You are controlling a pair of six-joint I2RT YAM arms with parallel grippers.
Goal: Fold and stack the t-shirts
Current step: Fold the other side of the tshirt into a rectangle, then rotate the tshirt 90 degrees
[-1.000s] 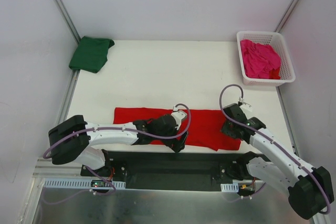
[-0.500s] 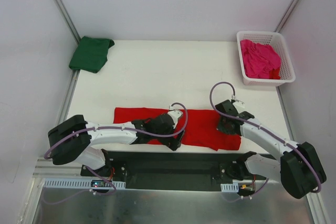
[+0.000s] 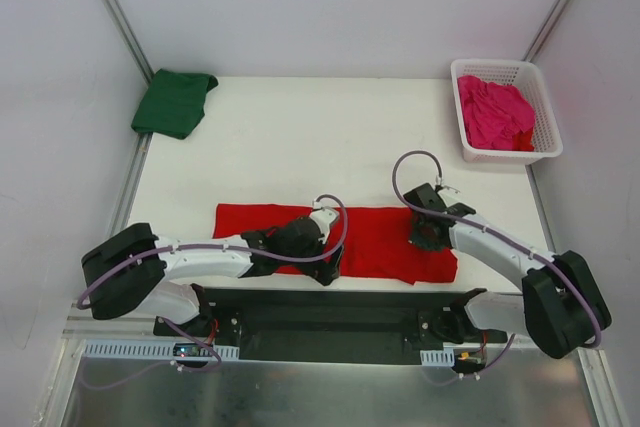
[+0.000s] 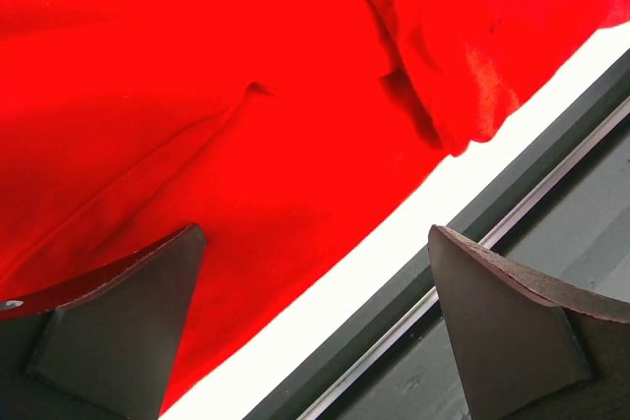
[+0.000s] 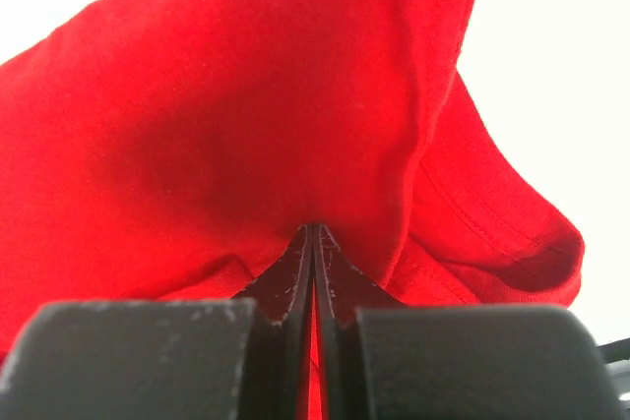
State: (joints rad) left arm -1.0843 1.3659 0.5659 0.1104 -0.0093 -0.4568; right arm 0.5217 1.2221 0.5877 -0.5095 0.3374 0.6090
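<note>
The red t-shirt [image 3: 380, 237] lies folded into a long strip across the near side of the table. My right gripper [image 3: 428, 237] is shut on its right part; in the right wrist view the cloth [image 5: 246, 95] bunches up from the closed tips [image 5: 313, 228]. My left gripper [image 3: 330, 272] hangs open over the strip's near edge. In the left wrist view its two fingers straddle the red hem [image 4: 197, 95] and the white table edge [image 4: 325, 312], gripper [image 4: 315, 235] holding nothing. The green t-shirt [image 3: 175, 102] lies folded at the far left corner. The pink t-shirt [image 3: 495, 112] is crumpled in the basket.
The white lattice basket [image 3: 505, 155] stands at the far right corner. A dark rail [image 4: 512, 213] runs along the table's near edge, just below the left gripper. White walls and metal posts close in the table on three sides.
My right gripper has closed on the red t-shirt and shifted left and away from the near edge. The left arm has eased slightly to the left, still open.
</note>
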